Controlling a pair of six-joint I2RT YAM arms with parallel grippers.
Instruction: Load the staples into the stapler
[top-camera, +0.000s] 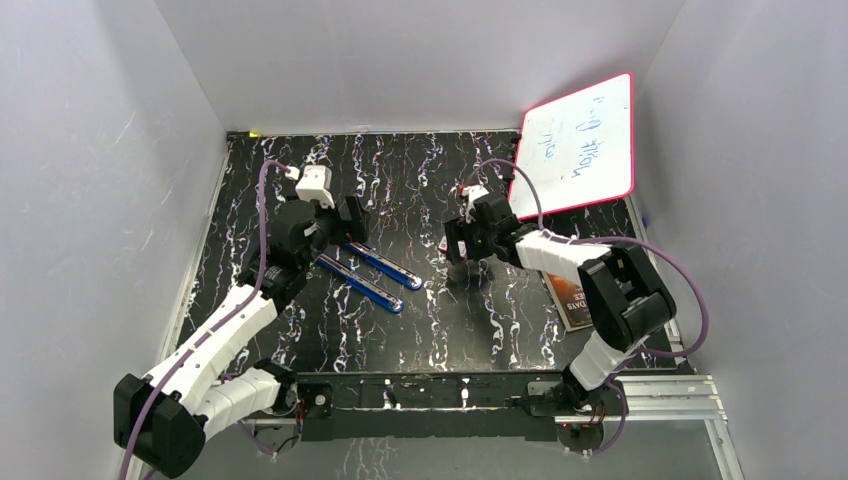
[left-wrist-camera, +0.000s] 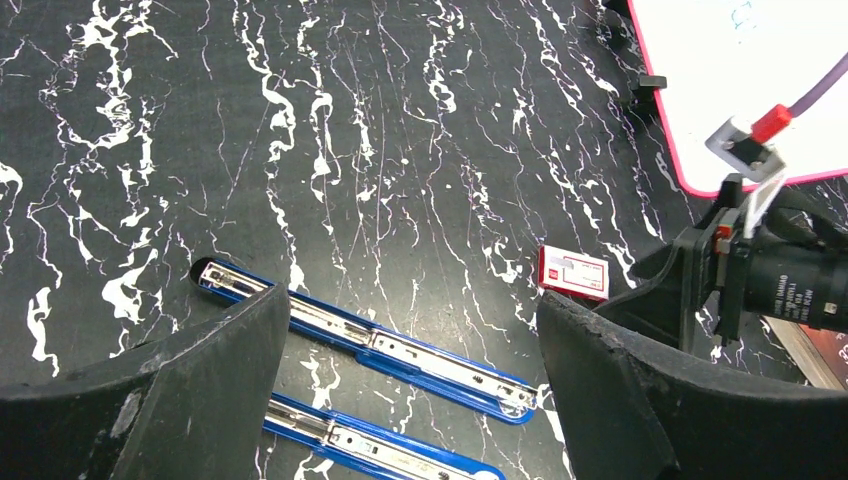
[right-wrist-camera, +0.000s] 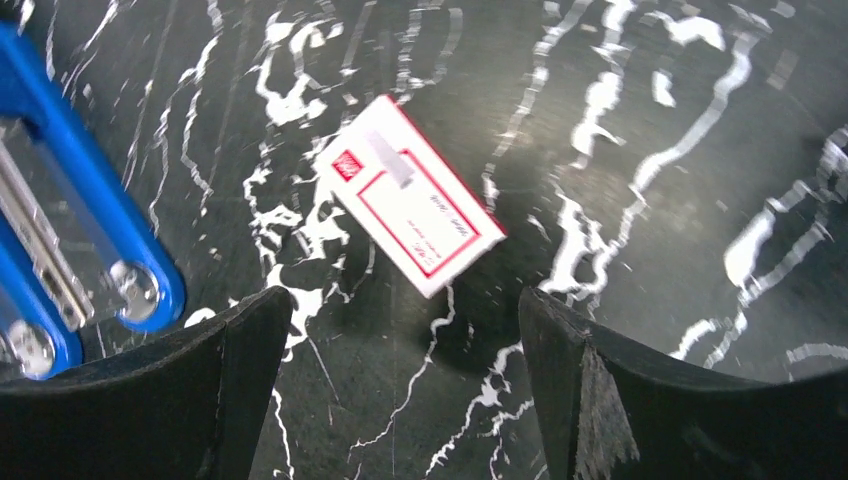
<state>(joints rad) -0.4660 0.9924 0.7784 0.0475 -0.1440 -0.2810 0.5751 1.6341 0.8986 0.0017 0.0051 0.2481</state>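
Two black-and-white robot arms (top-camera: 230, 320) flank two blue metal staplers (top-camera: 380, 265), folded open into two parallel bars on the black marbled table (top-camera: 440, 320), their long axes running far-left to near-right. From the left wrist, the left gripper (left-wrist-camera: 410, 310) hangs spread above those bars. From the right wrist, the right gripper (right-wrist-camera: 405, 310) gapes wide over a small red-and-white box (right-wrist-camera: 410, 210).

The left gripper (left-wrist-camera: 408, 312) hangs over the black marbled table (left-wrist-camera: 300, 140), its two dark fingers (left-wrist-camera: 200, 390) spread wide with nothing between them. Below lie two blue staplers (left-wrist-camera: 400, 352) opened flat into parallel bars, metal channels up. A small red-and-white box (left-wrist-camera: 573, 272) lies near the right arm (left-wrist-camera: 770, 285), in front of a pink-edged whiteboard (left-wrist-camera: 720, 90).
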